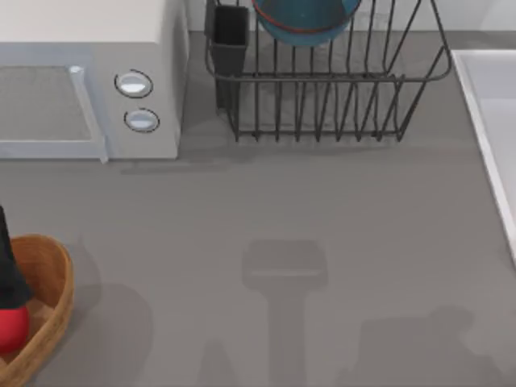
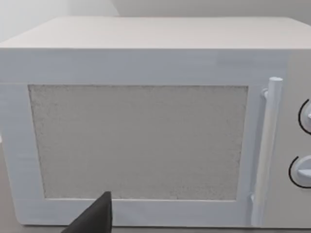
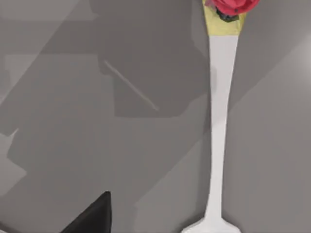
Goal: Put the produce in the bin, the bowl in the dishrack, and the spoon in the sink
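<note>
The left arm (image 1: 10,274) sits over the wooden bin (image 1: 50,282) holding the red produce (image 1: 11,329); I cannot tell its grip. The blue bowl (image 1: 305,22) rests in the dishrack (image 1: 322,89). A white spoon (image 3: 219,121) lies on the grey table (image 1: 282,226), away from the microwave (image 1: 89,81) with 2 knobs.

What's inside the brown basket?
A red fruit sits inside the brown basket at the table's left edge. A black arm part covers some of the inside, so anything beneath it is hidden.

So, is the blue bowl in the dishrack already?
Yes. The blue bowl sits inside the dishrack, between its wire bars.
</note>
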